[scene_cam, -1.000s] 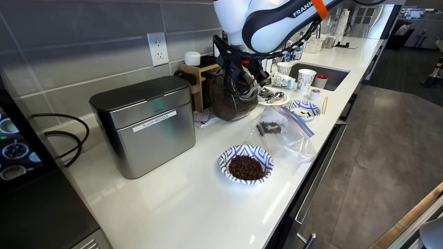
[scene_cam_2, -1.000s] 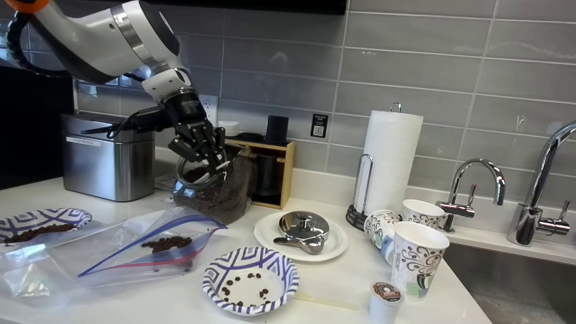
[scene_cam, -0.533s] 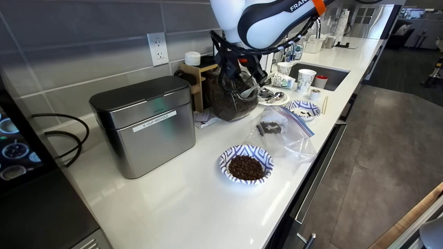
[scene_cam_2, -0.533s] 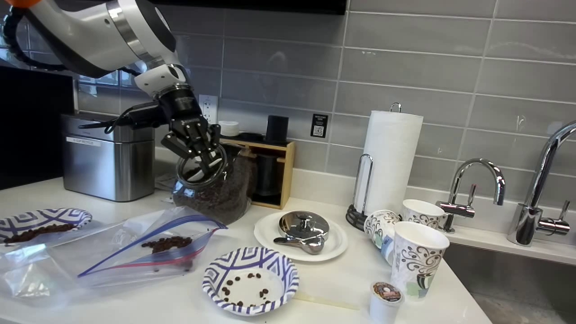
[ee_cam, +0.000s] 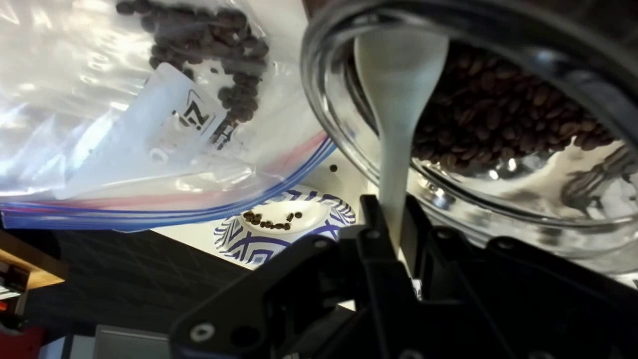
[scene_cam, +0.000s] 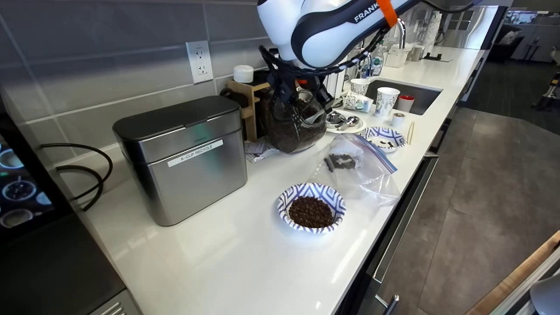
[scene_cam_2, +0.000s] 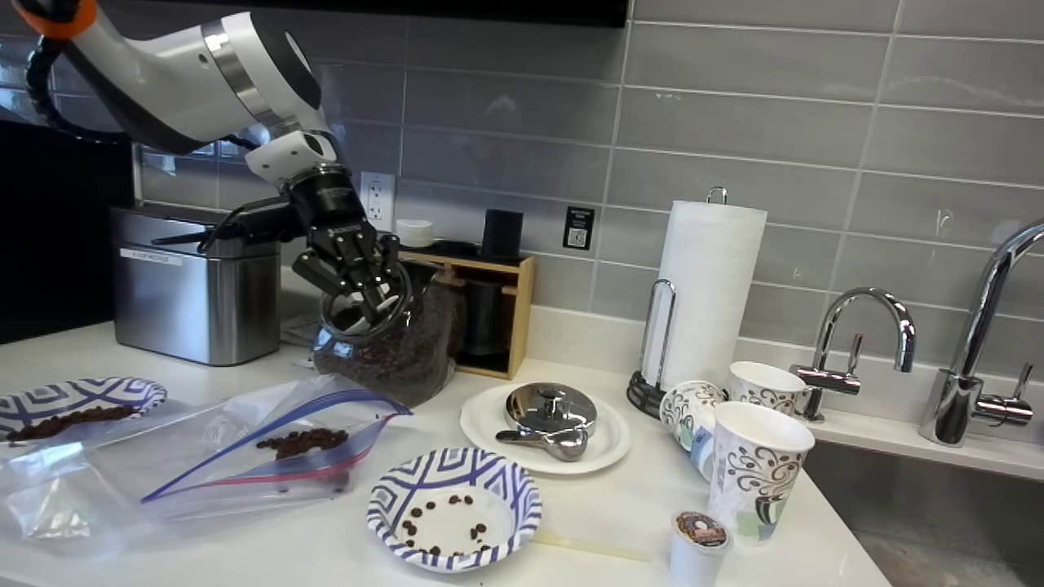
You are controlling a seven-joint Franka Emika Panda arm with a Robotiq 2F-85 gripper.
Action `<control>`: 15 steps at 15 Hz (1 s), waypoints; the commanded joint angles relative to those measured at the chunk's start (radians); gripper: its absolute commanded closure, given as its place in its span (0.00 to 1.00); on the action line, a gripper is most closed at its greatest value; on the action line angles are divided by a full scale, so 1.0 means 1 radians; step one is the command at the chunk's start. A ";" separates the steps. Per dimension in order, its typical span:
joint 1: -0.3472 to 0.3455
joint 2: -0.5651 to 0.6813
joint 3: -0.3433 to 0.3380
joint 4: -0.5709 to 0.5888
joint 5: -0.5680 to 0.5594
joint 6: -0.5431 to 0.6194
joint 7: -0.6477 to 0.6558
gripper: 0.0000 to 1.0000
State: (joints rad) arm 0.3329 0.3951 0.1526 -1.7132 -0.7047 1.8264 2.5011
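My gripper (ee_cam: 391, 207) is shut on the thin handle of a white spoon (ee_cam: 398, 89). The spoon's broad end lies at the open mouth of a tilted glass jar (ee_cam: 324, 99) with dark coffee beans (ee_cam: 498, 107) inside. Whether the spoon touches the beans cannot be told. In the exterior views the gripper (scene_cam_2: 371, 302) is right at the mouth of the jar (scene_cam_2: 408, 363), and the jar (scene_cam: 284, 131) rests on the counter. A patterned bowl (scene_cam: 306, 189) holds many beans. Another patterned bowl (scene_cam_2: 387, 505) holds several scattered beans.
A clear zip bag (scene_cam_2: 220, 456) with beans lies before the jar. A white plate (scene_cam_2: 616, 432) with a metal lid (scene_cam_2: 550, 408) and scoop stands beside it. A wooden shelf (scene_cam_2: 522, 318) is behind, and a steel bin (scene_cam: 201, 175) stands near. Paper cups (scene_cam_2: 758, 473) stand by the sink.
The gripper has moved slightly down and in toward the jar's mouth, still holding the spoon. The spoon has moved from the rim further into the opening. The jar, bag and bowls have not moved.
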 commanded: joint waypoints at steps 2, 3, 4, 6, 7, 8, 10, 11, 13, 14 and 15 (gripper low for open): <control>0.023 0.053 -0.019 0.063 0.007 -0.019 0.038 0.97; 0.020 0.052 -0.018 0.065 0.014 -0.013 0.039 0.97; 0.015 0.046 -0.017 0.059 0.021 -0.001 0.040 0.97; 0.008 0.040 -0.016 0.056 0.035 0.015 0.043 0.97; 0.003 0.042 -0.015 0.058 0.047 0.023 0.037 0.97; -0.001 0.048 -0.012 0.063 0.063 0.025 0.024 0.97; 0.003 0.058 -0.012 0.067 0.080 0.023 0.015 0.97; 0.005 0.060 -0.013 0.068 0.085 0.024 0.015 0.97; 0.005 0.060 -0.015 0.066 0.097 0.031 0.021 0.97; 0.003 0.054 -0.016 0.061 0.105 0.038 0.027 0.97; 0.000 0.048 -0.018 0.054 0.113 0.048 0.036 0.97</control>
State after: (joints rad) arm 0.3358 0.4183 0.1443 -1.6738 -0.6334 1.8203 2.5272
